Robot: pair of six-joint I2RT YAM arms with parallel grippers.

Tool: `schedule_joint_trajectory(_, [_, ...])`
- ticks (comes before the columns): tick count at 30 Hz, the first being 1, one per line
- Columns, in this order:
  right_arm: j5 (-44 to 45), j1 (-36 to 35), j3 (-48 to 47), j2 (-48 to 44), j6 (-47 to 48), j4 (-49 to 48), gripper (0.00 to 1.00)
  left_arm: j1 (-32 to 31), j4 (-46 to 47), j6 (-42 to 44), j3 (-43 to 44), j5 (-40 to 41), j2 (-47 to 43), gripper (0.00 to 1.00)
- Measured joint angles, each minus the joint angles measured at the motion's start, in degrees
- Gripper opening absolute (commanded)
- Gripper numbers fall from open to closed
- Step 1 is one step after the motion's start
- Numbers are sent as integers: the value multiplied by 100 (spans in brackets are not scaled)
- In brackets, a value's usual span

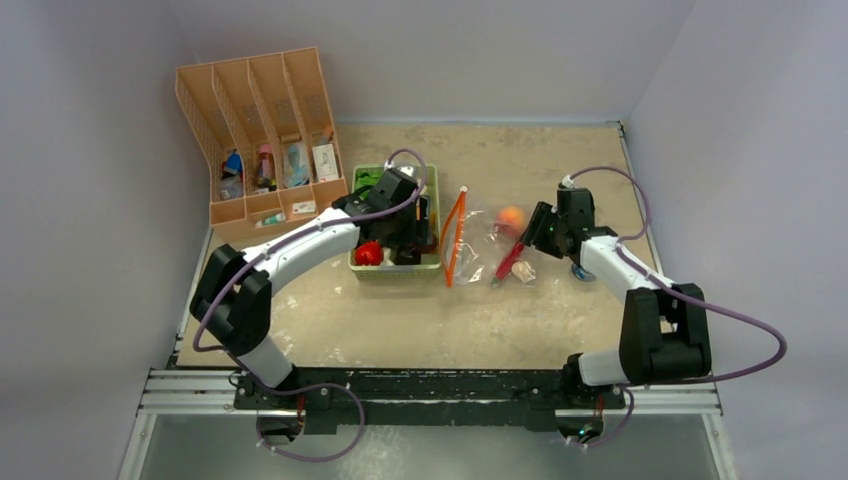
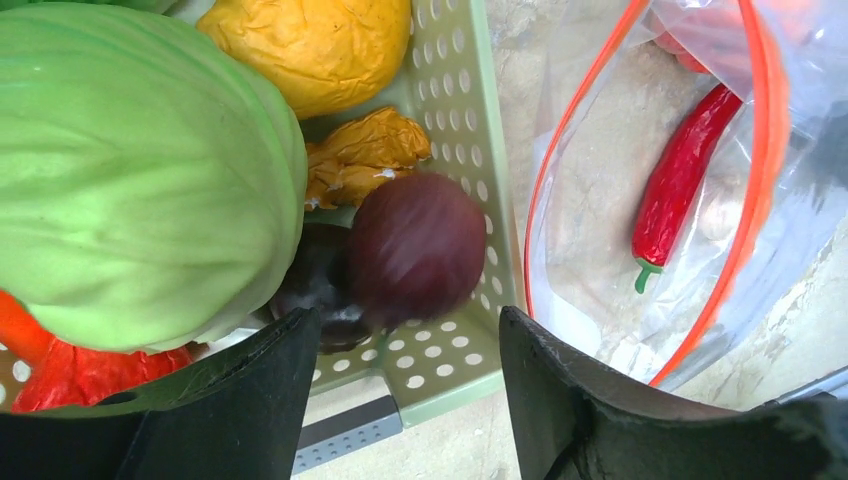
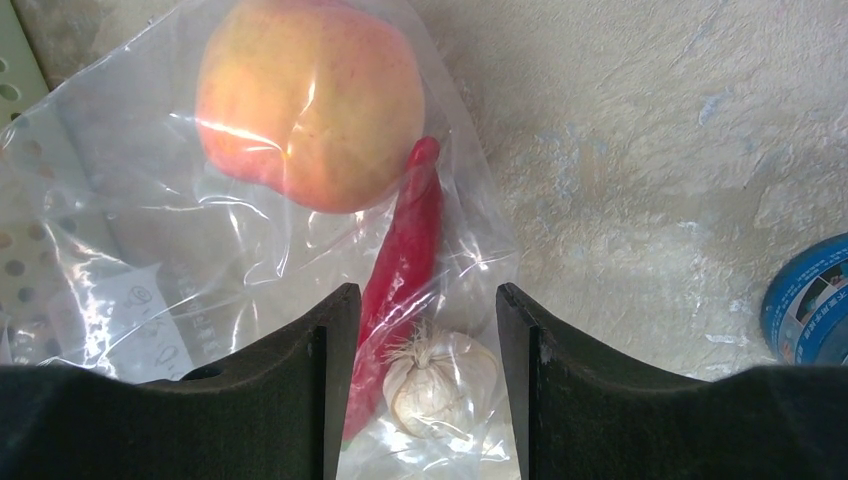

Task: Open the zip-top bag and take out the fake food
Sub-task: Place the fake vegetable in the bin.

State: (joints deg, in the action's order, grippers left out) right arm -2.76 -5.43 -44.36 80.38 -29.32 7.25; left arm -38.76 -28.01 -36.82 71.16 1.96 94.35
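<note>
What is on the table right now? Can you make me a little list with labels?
Bag: clear, zip mouth open, beside the tray
Inside bag: peach, red chili, garlic
Tray: green, holds a cabbage and other toy food
Left end effector: open, over the tray
Right end effector: open, over the chili and garlic

crinkly clear plastic zip-top bag [image 3: 120,262], glossy chili [image 3: 409,232]
</note>
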Motion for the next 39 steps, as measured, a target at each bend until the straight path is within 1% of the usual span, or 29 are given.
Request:
schedule_joint_trajectory(1, [0,0,-2,0,2,9,56,2,-4,2,0,2,-31,69])
schedule_joint_trajectory(6, [4,0,-57,-2,26,20,56,2,-44,2,0,9,-142,71])
schedule_joint_trajectory(10, [4,4,-57,-37,22,35,57,2,-24,2,0,68,-380,72])
schedule_joint_trajectory(12, [7,4,-57,-85,11,50,56,0,50,0,0,44,-516,71])
schedule_joint_trajectory(17, [33,4,-52,-396,-31,74,57,2,669,-223,-4,-507,-632,63])
schedule_joint_trajectory(19, [31,4,-55,-533,-33,103,57,2,962,-413,-39,-734,-605,56])
schedule_joint_trajectory(20, [31,4,-59,-597,-33,131,57,2,1062,-476,-50,-824,-577,50])
schedule_joint_trajectory(21, [31,4,-72,-638,-33,170,57,0,1110,-531,-50,-868,-533,45])
schedule_joint_trajectory(22, [31,4,-90,-667,-33,214,57,0,1132,-601,-46,-909,-468,43])
schedule_joint_trajectory(24, [33,4,-138,-695,-33,304,57,0,1113,-686,-44,-951,-302,32])
schedule_joint_trajectory(25, [35,4,-151,-708,-31,326,57,0,1086,-737,-44,-957,-221,31])
schedule_joint_trajectory(35, [4,4,-153,-789,-52,400,57,-83,1067,-960,-26,-1084,144,30])
schedule_joint_trajectory(39, [-9,4,-153,-789,-74,402,57,-197,1071,-1016,166,-1115,474,28])
